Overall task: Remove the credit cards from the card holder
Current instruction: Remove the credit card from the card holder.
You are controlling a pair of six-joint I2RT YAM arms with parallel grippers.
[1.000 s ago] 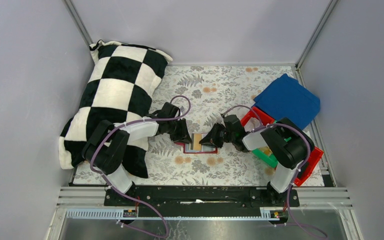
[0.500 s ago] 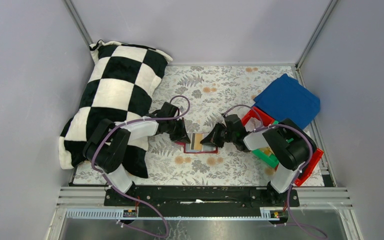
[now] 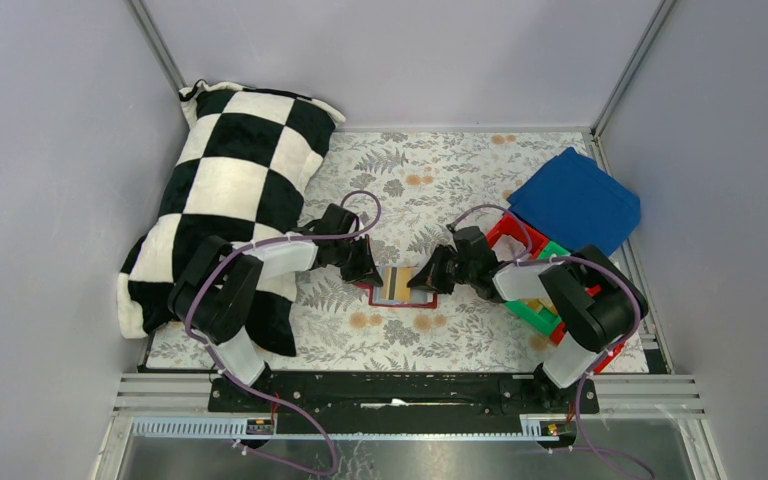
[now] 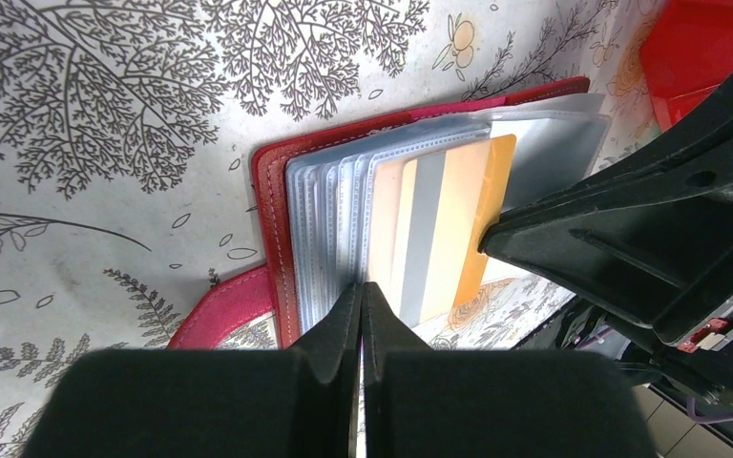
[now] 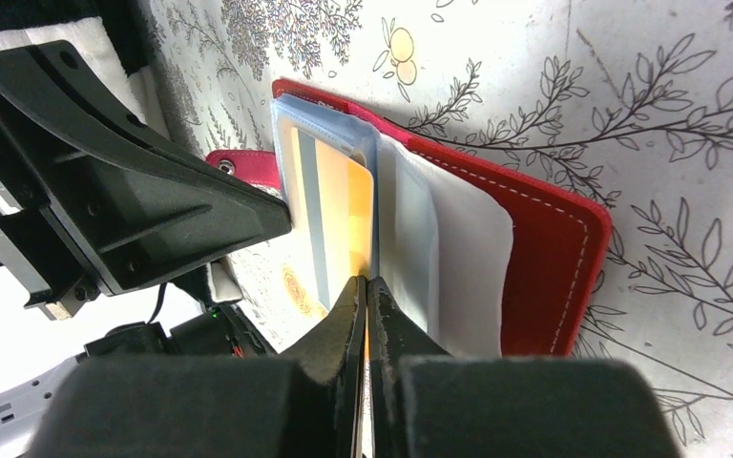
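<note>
The card holder (image 3: 374, 296) lies open on the floral mat between my two grippers, its red cover (image 4: 269, 191) down and its clear sleeves fanned out. A tan and orange credit card (image 4: 439, 229) with a grey stripe sticks partway out of a sleeve. My left gripper (image 4: 361, 291) is shut, pinching the near edge of the sleeves. My right gripper (image 5: 365, 284) is shut on the orange edge of that credit card (image 5: 339, 229), next to the holder's red cover (image 5: 554, 258). From above, the left gripper (image 3: 372, 278) and the right gripper (image 3: 418, 285) flank the card (image 3: 397, 284).
A black and white checkered pillow (image 3: 230, 200) fills the left side behind my left arm. A blue cloth (image 3: 575, 200) lies at the back right. Red bins (image 3: 520, 235) and a green bin (image 3: 535, 315) sit under my right arm.
Both grippers have closed, the left on the sleeves' edge and the right on the card. My right arm has shifted a little to the right.
</note>
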